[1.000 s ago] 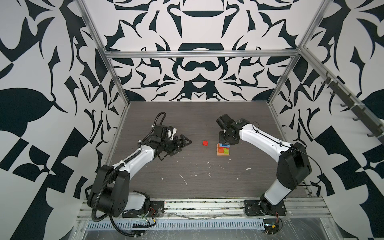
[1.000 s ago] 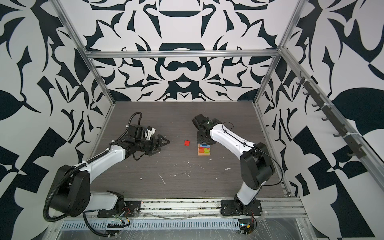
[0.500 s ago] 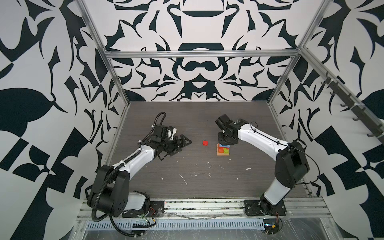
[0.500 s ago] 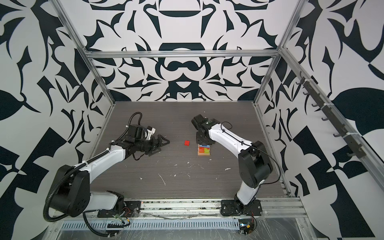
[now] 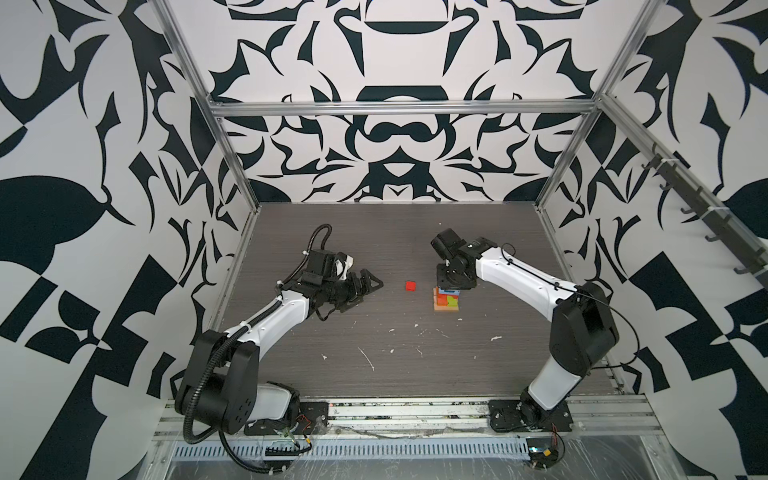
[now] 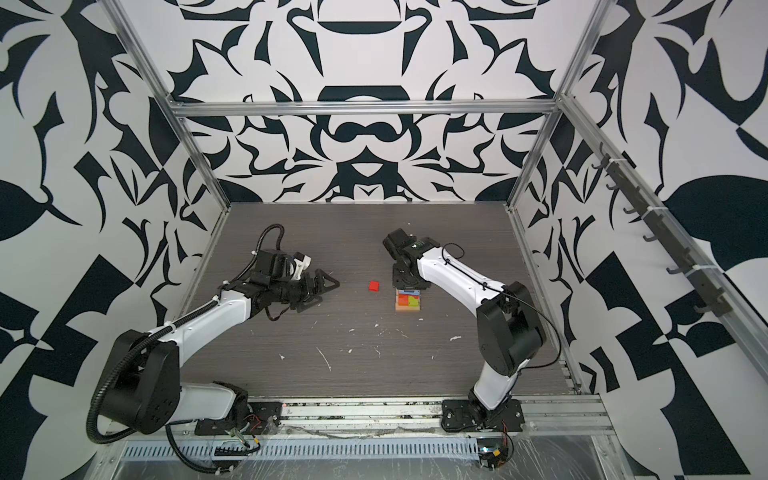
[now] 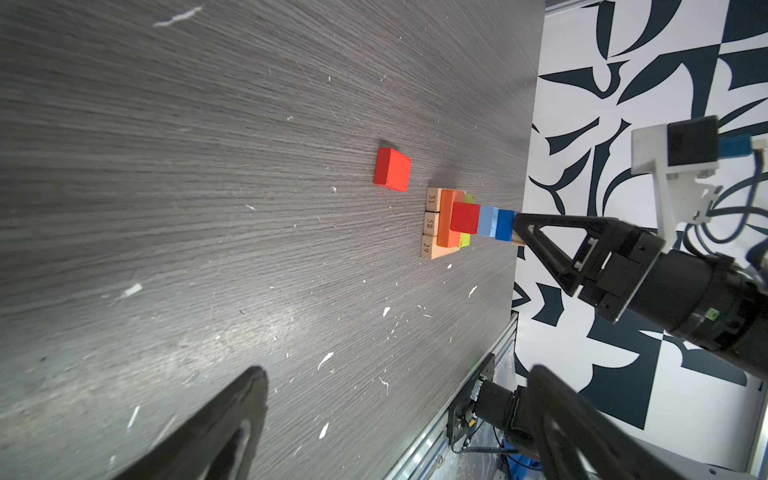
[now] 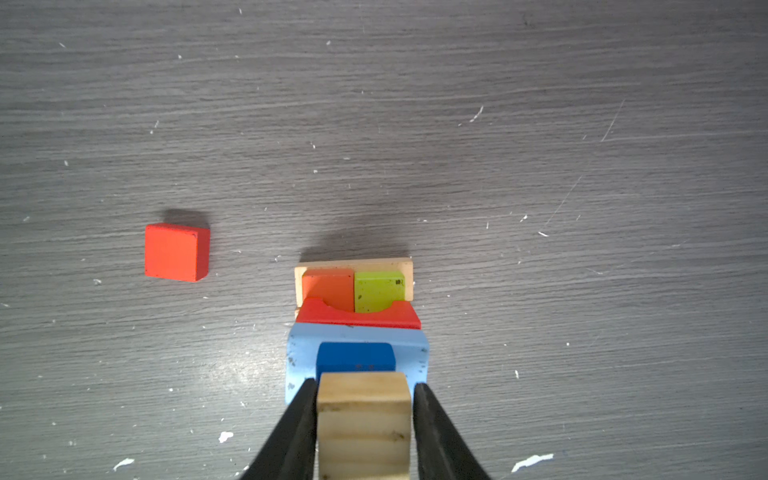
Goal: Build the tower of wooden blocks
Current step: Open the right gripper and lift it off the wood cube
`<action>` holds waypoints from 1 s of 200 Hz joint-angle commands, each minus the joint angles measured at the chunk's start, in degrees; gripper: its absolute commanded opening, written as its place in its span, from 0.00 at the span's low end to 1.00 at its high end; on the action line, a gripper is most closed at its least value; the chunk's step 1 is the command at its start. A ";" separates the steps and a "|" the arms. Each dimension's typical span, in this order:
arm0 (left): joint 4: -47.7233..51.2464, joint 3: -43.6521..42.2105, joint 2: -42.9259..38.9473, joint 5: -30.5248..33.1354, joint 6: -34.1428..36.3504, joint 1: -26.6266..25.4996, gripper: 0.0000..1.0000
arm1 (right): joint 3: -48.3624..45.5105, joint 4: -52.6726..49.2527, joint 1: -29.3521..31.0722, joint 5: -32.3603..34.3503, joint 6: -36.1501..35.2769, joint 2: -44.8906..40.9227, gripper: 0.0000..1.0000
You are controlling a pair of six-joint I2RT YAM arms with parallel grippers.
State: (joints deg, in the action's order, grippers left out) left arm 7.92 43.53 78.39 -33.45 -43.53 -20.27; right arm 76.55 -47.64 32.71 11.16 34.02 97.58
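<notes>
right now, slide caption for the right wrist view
Right gripper flanks a plain wood block atop the tower; red block lies apart.

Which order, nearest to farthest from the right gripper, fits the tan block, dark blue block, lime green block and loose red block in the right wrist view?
From the right gripper:
1. tan block, between its fingers.
2. dark blue block, directly beneath.
3. lime green block, low in the tower.
4. loose red block, alone on the table.

This is a robotics lab test cell. Aluminium bars (image 5: 399,109) frame a booth whose walls (image 5: 83,124) carry a bold black-and-white pattern. The left arm (image 5: 270,320) and right arm (image 5: 519,282) are bolted to a metal rail (image 5: 395,409) well behind the left pincer (image 5: 368,293) and right pincer (image 5: 448,289). Both arms reach over a scuffed grey counter (image 5: 415,374), and loose wiring (image 5: 286,436) trails along the rail.
</notes>
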 commanded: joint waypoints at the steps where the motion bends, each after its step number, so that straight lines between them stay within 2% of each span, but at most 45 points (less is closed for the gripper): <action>1: 0.07 0.86 0.28 0.05 -0.04 -0.18 1.00 | 1.32 0.42 0.31 0.52 -0.35 -1.51 0.43; 40: 0.07 0.77 0.28 0.14 0.06 -0.13 1.00 | 1.29 0.74 0.33 0.52 -0.24 -2.04 0.43; 51: 0.07 0.72 0.17 0.14 0.10 -0.16 1.00 | 1.14 0.98 0.34 -1.73 -0.18 -2.26 0.44; 138: 0.07 0.66 -0.08 0.13 -0.07 -0.16 1.00 | 1.80 0.19 0.43 -0.64 -0.18 -3.43 0.48; 200: 0.16 0.61 -0.01 0.27 0.04 -0.17 1.00 | 4.07 -1.43 0.44 1.84 -1.20 -4.19 0.57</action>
State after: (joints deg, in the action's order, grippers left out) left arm 7.92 43.53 78.39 -33.45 -43.53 -20.27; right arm 77.45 -47.29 32.84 10.87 33.80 95.46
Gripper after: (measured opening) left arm 0.995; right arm 0.563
